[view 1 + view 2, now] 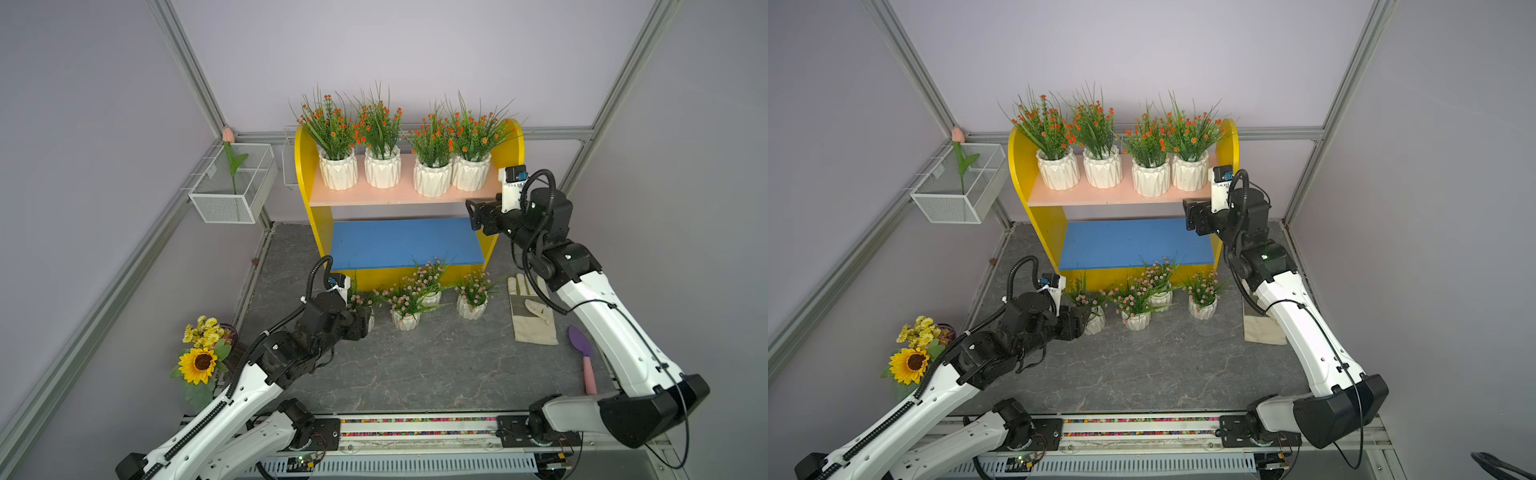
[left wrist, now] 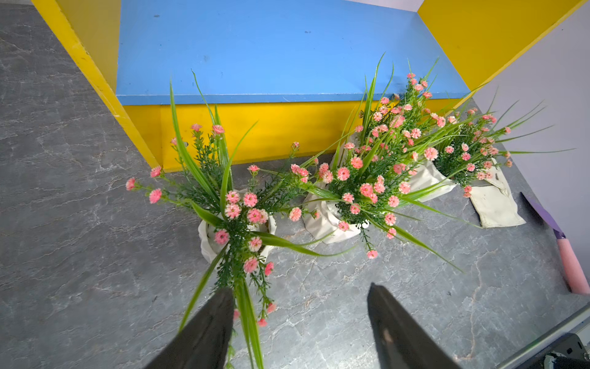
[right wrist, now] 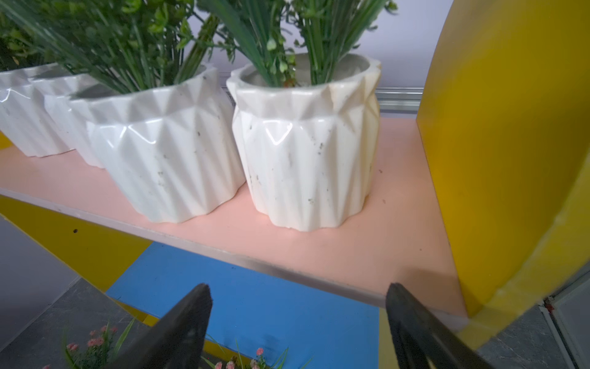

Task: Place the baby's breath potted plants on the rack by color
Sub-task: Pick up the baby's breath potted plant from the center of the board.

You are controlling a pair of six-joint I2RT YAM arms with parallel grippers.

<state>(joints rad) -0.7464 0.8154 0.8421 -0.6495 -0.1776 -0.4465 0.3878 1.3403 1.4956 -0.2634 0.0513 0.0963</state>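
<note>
Just ahead of the left gripper (image 2: 300,297), the nearest pink-flowered plant (image 2: 238,211) stands upright on the bench (image 2: 79,223). Its pot sits a little to one side of the gap, and its trailing sprigs brush one finger. The jaws are well apart and grip nothing, which reads as a line-up for taking this pot by its sides. Beyond it, the three other pink plants (image 2: 367,185) crowd together with tangled leaves, close to the front of the rack (image 2: 255,134). Farther on, the blue lower board (image 2: 271,48) is bare, and it is probably the level meant for the pink ones.

The four orange-flowered plants (image 1: 399,166) stand in a row on the salmon upper board (image 1: 374,197), one colour to one level. The right gripper (image 3: 298,289) hovers just off that board's front edge and faces the end pot (image 3: 306,159), which stands beside the yellow side panel (image 3: 510,127). Its jaws are spread wide and empty, and the pot stands on its own, apart from the fingers.

Under the right arm, a glove (image 1: 532,316) and a trowel (image 1: 582,349) lie on the bench, clear of the work.
</note>
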